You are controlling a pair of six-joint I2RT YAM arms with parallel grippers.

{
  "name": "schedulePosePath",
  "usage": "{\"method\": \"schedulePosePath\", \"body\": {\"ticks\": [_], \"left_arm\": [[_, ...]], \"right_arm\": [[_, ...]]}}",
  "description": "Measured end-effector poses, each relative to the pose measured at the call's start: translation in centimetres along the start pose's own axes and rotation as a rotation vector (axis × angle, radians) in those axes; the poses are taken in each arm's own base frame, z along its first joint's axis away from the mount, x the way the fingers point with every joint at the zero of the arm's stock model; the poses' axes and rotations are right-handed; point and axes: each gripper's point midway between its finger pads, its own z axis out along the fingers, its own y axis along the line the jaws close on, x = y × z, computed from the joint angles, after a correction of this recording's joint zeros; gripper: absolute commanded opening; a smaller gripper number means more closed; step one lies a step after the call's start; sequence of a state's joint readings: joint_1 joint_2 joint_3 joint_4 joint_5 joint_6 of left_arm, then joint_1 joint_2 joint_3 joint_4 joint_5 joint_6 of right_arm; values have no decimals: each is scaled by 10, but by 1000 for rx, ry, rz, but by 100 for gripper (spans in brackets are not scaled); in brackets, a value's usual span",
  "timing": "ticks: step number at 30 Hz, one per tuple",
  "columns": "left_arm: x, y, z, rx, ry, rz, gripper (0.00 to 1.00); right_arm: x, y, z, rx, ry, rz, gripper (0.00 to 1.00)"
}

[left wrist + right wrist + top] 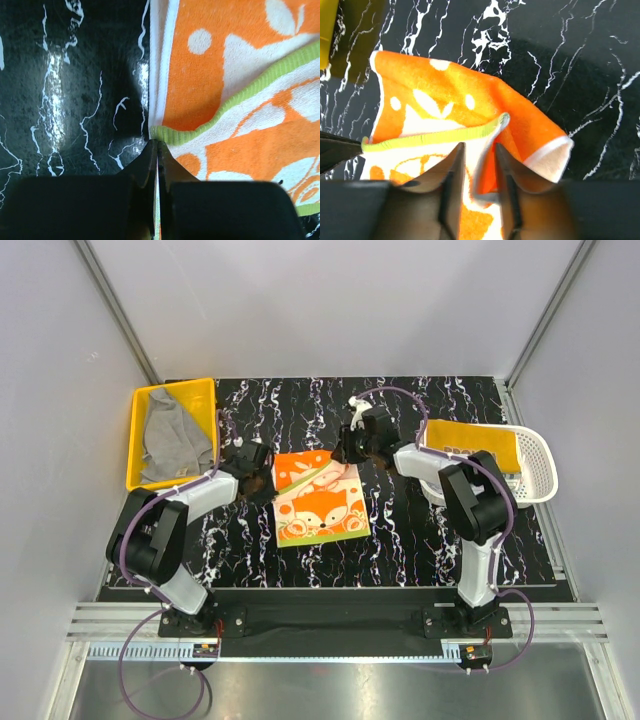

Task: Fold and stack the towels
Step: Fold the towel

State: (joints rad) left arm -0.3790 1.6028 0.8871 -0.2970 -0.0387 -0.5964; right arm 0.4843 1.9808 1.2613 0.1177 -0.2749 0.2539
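Note:
An orange towel (pixel 320 502) with a fox pattern and a green hem lies partly folded in the middle of the black marbled table. My left gripper (pixel 262 480) is at its left edge. In the left wrist view the left gripper (pixel 157 145) is shut, with a sliver of the towel (pixel 225 75) pinched between its jaws. My right gripper (pixel 345 452) is at the towel's far right corner. In the right wrist view the right gripper (pixel 479 150) has its jaws apart, and a raised fold of the towel (pixel 445 105) stands loose between them.
A yellow bin (pixel 140 400) at the far left holds a grey towel (pixel 175 440). A white slotted basket (pixel 535 465) at the far right holds an orange-yellow towel (pixel 470 440). Grey walls close in the table on three sides.

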Motion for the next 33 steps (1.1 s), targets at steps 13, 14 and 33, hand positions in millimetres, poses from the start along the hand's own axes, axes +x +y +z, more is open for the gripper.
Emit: {"method": "schedulePosePath", "body": {"ticks": [13,14,33], "left_arm": [[3,1,1,4,3,-1,0],[3,1,1,4,3,-1,0],[3,-1,1,12,6,0,0]], "right_arm": [[-57,0,-21,140,-3,-1,41],[-61,0,-18,141,2,-6,41],[4,-25,12,185,278,25,40]]}}
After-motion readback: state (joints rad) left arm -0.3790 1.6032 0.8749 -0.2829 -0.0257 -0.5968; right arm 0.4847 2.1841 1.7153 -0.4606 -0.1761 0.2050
